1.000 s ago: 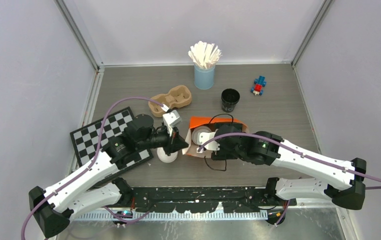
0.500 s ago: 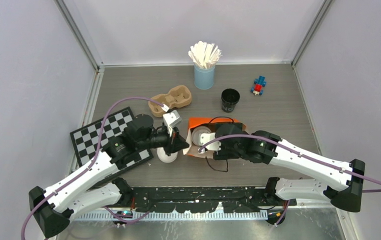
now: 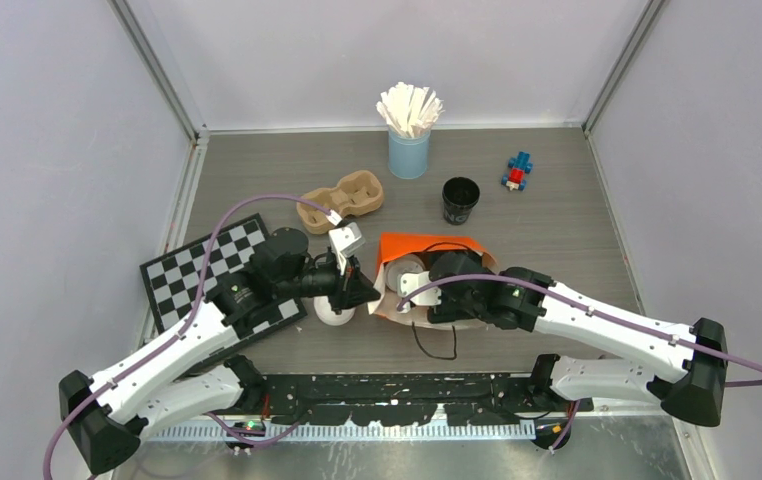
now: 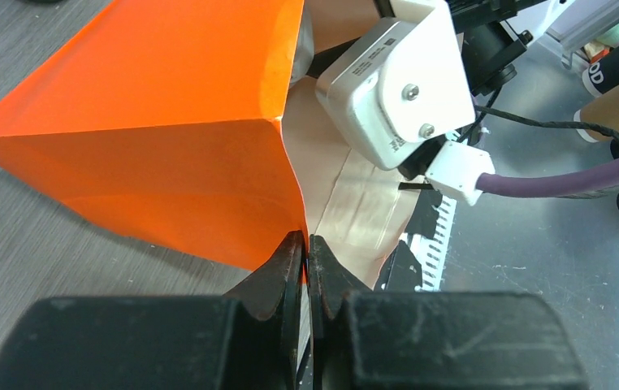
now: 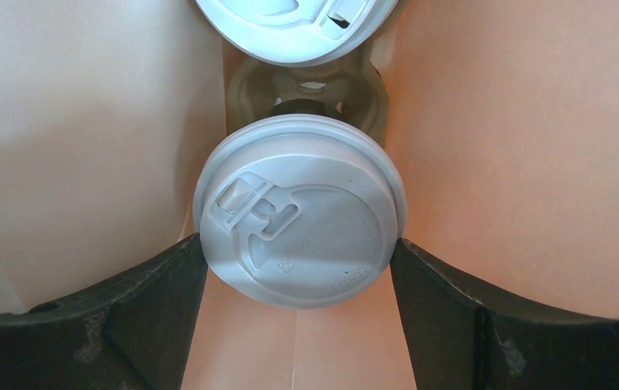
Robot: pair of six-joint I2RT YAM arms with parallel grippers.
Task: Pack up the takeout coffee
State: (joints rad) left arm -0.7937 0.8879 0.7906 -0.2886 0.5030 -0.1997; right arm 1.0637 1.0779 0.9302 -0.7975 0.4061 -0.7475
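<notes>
Quick count of the coffees: two lidded ones are inside the orange paper bag (image 3: 429,246), which stands upright near the middle of the table (image 3: 567,235). The right wrist view shows them clearest. The nearer takeout cup (image 5: 300,213) sits right between the right gripper (image 5: 300,244) fingers, which press against it on both sides, so that one's gripped. The second takeout cup (image 5: 290,23) is just past it, deeper in the bag, with a bit of moulded pulp holder showing between the two.

The left gripper (image 4: 305,262) has its jaws pinched tight on the bag's rim at the corner of the mouth (holding the opening up, by the look of it).

A third white lid (image 3: 333,314) is on the table just beside the left gripper, outside the bag; can't see the cup body under it.

Other stuff, one of each:
- lidless black cup (image 3: 460,200), upright, behind the bag
- two-well cardboard carrier (image 3: 342,197)
- light-blue cup of stirrers (image 3: 409,152) at the back
- little toy (image 3: 518,171), blue and red
- checkerboard (image 3: 192,275) under the left arm
</notes>
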